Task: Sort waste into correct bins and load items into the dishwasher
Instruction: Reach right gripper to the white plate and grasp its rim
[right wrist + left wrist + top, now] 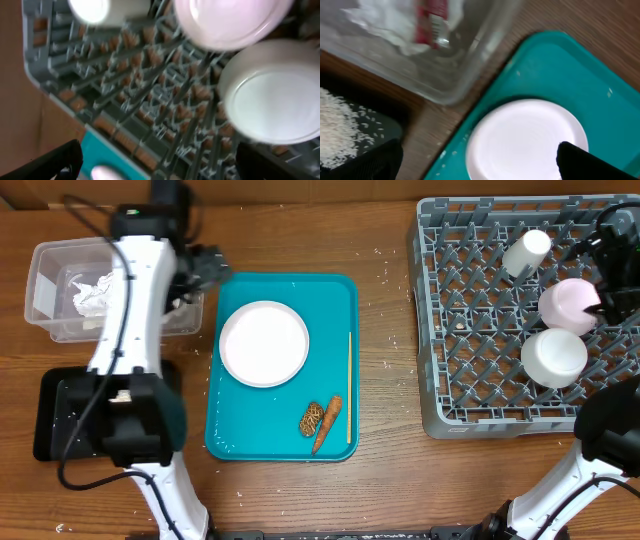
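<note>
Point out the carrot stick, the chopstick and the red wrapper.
carrot stick (pixel 328 423), overhead view, middle of its orange length.
chopstick (pixel 349 387), overhead view, midway along the thin wood.
red wrapper (pixel 431 21), left wrist view, centre of the red film.

A white round plate is lying flat on the teal tray, with a thin wooden chopstick lying straight near the tray's right edge. An orange carrot stick and a brown speckled lump are sitting side by side below the plate. Crumpled white paper and a red wrapper are resting in the clear tub; rice grains are lying in the black tray. A cup and two bowls are sitting in the grey rack
</note>
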`<action>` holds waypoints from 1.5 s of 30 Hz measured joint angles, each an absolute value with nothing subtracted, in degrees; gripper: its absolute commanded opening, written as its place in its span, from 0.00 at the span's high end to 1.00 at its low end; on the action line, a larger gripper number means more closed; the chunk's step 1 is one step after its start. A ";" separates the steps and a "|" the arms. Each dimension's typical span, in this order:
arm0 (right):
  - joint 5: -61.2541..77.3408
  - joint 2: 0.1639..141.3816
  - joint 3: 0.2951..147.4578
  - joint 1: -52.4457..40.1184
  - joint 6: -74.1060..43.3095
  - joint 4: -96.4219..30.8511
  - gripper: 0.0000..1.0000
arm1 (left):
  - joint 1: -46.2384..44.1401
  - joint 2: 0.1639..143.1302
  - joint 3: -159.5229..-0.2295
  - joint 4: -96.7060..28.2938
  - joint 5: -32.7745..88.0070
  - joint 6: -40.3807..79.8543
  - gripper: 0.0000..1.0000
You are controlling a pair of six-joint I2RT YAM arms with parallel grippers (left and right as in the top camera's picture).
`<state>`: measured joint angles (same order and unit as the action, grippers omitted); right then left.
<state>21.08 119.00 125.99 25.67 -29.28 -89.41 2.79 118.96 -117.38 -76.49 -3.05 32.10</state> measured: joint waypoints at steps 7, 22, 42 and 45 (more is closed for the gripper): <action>19.88 119.00 125.82 11.00 -22.24 -90.06 0.00 | 9.78 118.96 -117.38 -76.29 -3.42 34.22 0.00; 3.57 122.13 120.18 -32.10 -19.70 -63.40 0.00 | 12.12 118.96 -117.38 -76.29 -10.24 34.57 0.00; -2.55 128.86 118.13 -39.38 -23.68 -58.89 0.05 | 12.12 118.96 -117.38 -76.29 -11.70 34.57 0.00; -2.98 129.36 115.02 -39.38 -24.77 -57.84 0.13 | 12.12 118.96 -117.38 -76.29 -11.84 34.57 0.00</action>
<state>-2.98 129.36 115.02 -39.38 -24.77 -57.84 12.12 118.96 -117.38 -76.29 -11.84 34.57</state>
